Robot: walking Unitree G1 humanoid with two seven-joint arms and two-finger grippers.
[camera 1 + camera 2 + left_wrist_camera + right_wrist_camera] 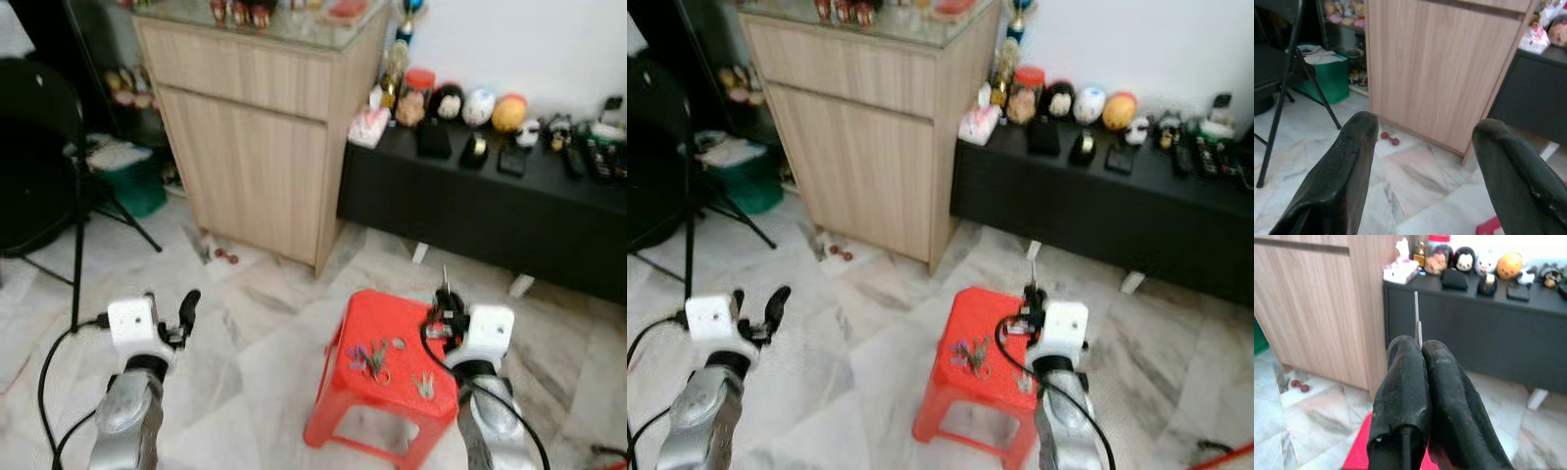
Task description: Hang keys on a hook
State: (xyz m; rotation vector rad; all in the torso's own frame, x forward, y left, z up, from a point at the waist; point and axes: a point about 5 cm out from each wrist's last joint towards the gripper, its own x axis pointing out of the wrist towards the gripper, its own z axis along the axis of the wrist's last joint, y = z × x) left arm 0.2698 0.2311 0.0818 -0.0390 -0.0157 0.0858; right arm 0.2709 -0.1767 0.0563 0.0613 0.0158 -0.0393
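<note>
The right gripper (1421, 345) is pressed shut on a thin flat metal key (1417, 318). More keys (372, 358) are seen below-left of it, on the glossy red stool (377, 318).

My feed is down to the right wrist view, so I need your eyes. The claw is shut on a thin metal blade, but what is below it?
Observer: The right claw is above the right rear part of a red stool, with the key pointing up.
Operator: Is anything lying on that stool?
Observer: Yes. A key bunch with purple parts lies near the middle, and a smaller bunch lies nearer the front right.
</note>
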